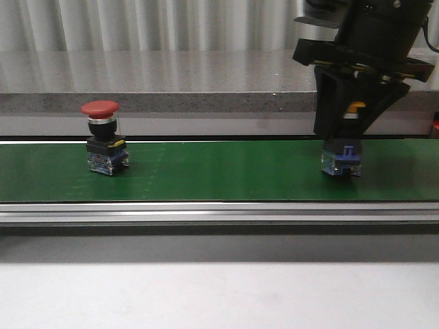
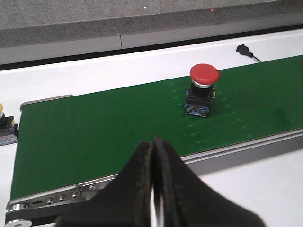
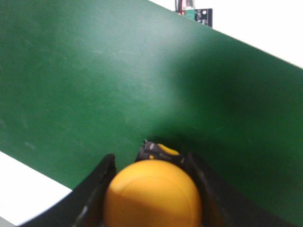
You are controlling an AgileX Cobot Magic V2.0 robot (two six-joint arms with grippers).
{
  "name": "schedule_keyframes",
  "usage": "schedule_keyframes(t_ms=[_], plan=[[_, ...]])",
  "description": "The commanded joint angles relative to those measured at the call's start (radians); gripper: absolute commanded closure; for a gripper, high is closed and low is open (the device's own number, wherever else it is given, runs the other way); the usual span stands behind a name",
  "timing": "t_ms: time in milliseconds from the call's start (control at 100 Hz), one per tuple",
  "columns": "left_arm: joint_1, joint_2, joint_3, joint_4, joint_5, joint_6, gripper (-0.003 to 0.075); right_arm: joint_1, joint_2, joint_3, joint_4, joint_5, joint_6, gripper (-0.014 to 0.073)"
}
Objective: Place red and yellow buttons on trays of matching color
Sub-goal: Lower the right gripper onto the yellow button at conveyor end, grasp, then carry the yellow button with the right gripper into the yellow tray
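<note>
We see a matte green belt (image 1: pixel 206 171) carrying two upright mushroom-capped buttons on clear-blue block bases. The red button (image 1: pixel 104 137) stands at the left, free. The yellow button (image 3: pixel 152 194), smooth and domed, stands at the right between our right gripper (image 1: pixel 343 133) fingers, which close on its cap. Our left gripper (image 2: pixel 154 189) is pressed together, empty.
</note>
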Motion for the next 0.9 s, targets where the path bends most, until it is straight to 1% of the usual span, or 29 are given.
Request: schedule_keyframes(t_ms=[0, 150, 280, 570, 610, 760, 890], plan=[[-0.008, 0.004, -0.026, -0.018, -0.071, -0.001, 0.0740, -0.001, -0.043, -0.030, 0.021, -0.016, -0.001, 0.0489], [-0.008, 0.004, -0.026, -0.018, -0.071, -0.001, 0.0740, -0.001, -0.082, -0.030, 0.019, -0.010, 0.005, 0.0495], [-0.008, 0.004, -0.026, -0.018, -0.071, -0.001, 0.0740, -0.011, -0.140, -0.030, -0.018, -0.010, 0.074, 0.0495], [-0.008, 0.004, -0.026, -0.018, -0.071, -0.001, 0.0740, -0.059, -0.270, -0.027, -0.228, 0.026, 0.303, 0.0495], [-0.008, 0.004, -0.026, -0.018, -0.071, -0.001, 0.0740, -0.075, -0.286, -0.027, -0.248, 0.037, 0.318, 0.0495], [-0.008, 0.004, -0.026, -0.018, -0.071, -0.001, 0.0740, -0.164, -0.335, -0.021, -0.248, 0.064, 0.327, 0.0495], [-0.008, 0.004, -0.026, -0.018, -0.071, -0.001, 0.0740, -0.278, -0.385, 0.033, -0.248, 0.066, 0.327, 0.0495]])
